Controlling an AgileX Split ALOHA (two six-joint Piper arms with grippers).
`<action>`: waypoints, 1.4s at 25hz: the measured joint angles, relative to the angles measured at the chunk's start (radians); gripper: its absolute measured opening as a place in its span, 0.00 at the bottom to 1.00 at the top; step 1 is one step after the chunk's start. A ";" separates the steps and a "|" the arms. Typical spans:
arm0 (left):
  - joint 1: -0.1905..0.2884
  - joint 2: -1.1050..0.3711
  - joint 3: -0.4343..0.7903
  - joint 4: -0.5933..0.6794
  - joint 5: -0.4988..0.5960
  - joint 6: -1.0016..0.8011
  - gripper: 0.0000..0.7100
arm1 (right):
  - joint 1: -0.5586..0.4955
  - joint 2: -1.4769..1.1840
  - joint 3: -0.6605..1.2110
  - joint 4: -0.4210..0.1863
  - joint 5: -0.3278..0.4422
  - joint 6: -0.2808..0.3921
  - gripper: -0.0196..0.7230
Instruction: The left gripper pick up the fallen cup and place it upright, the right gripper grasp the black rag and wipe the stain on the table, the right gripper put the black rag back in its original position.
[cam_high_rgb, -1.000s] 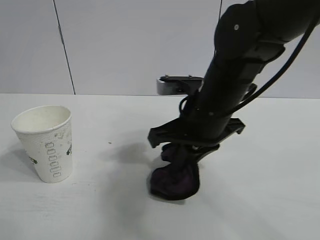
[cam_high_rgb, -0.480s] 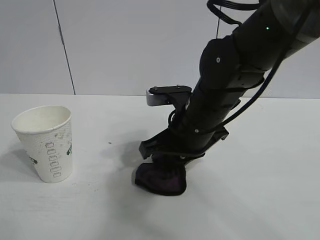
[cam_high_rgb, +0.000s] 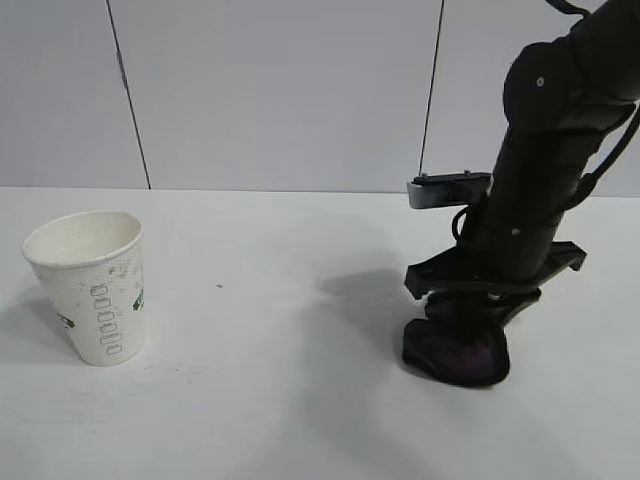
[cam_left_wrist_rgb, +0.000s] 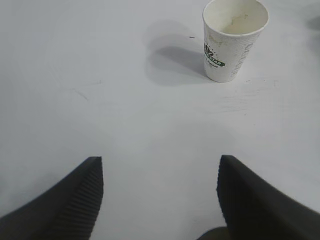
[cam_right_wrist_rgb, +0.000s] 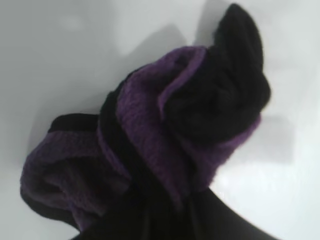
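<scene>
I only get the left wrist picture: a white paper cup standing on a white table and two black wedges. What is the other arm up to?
Observer: The right gripper, on its thick black arm, points down at the exterior view's right, shut on a small black rag.
Operator: Is that cloth in the air?
Observer: No, it sits bunched on the white table, purple folds showing.
Operator: Close to my cup?
Observer: No, the white paper cup stands far off at the exterior view's left, well apart from the rag.
</scene>
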 joint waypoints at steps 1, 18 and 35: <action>0.000 0.000 0.000 0.000 0.000 0.000 0.67 | 0.004 -0.006 -0.005 0.046 0.038 -0.027 0.11; 0.000 0.000 0.000 0.000 0.000 0.000 0.67 | 0.089 -0.067 -0.095 0.122 0.064 -0.072 0.36; 0.000 0.000 0.000 0.000 0.000 0.000 0.67 | -0.041 -0.068 -0.095 -0.094 0.099 0.120 0.74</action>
